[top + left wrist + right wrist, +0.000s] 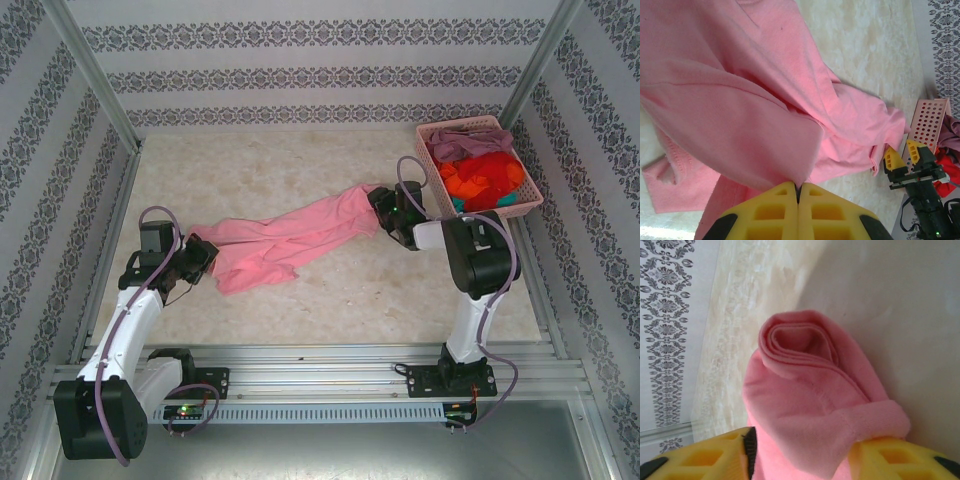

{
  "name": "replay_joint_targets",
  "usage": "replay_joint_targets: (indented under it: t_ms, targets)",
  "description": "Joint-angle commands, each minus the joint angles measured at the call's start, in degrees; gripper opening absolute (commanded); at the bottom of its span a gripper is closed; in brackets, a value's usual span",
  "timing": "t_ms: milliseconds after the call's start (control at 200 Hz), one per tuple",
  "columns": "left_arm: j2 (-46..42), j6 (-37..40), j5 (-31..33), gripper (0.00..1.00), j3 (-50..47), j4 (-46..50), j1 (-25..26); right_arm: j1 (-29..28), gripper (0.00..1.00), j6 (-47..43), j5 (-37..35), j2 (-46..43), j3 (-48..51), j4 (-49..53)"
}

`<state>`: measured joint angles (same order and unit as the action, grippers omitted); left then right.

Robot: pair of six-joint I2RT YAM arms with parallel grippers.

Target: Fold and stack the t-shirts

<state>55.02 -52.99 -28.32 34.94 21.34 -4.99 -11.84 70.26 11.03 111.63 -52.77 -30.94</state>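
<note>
The light pink cotton t-shirt [290, 240] is lying stretched in a rumpled band across the pale marbled table [400, 290], running between the two arms; the left gripper [797, 192] is pinching a fold of it, yellow fingers pressed tight together. The right gripper [800, 455] is sitting at the shirt's far end with its fingers apart either side of a rolled hem; whether they are clamping it, I cannot tell. Just beside it, the pink lattice-sided plastic basket [530, 200] is holding the crumpled mauve, orange-red and teal shirts [485, 178].
</note>
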Motion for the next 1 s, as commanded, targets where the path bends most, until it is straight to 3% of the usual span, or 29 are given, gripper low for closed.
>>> replay_joint_targets:
  t_ms: [0,160,385,759,924,999]
  targets:
    - [-0.1,0.8,-0.3,0.0,-0.2,-1.8,-0.7,0.3,0.4,-0.2,0.1,1.7,-1.6,-1.1]
    - [0.1,0.8,0.1,0.0,-0.4,-2.4,-0.6,0.3,0.0,-1.7,-0.7,0.6,-1.3,-0.4]
    - [-0.2,3.1,-0.3,0.0,3.0,-0.4,-1.4,-0.3,0.0,-12.1,-6.2,-11.4,0.8,4.0]
    - [-1.3,7.4,-2.4,0.0,17.9,5.3,-5.6,-5.4,0.0,-34.3,-23.2,-46.9,6.1,19.2]
    - [-1.5,8.3,-2.3,0.0,25.5,7.3,-5.6,-6.2,0.0,-37.9,-23.3,-54.6,4.9,23.4]
    - [-1.8,7.9,-1.8,0.0,26.6,7.5,-5.6,-7.3,0.0,-40.6,-26.7,-55.6,3.8,25.4]
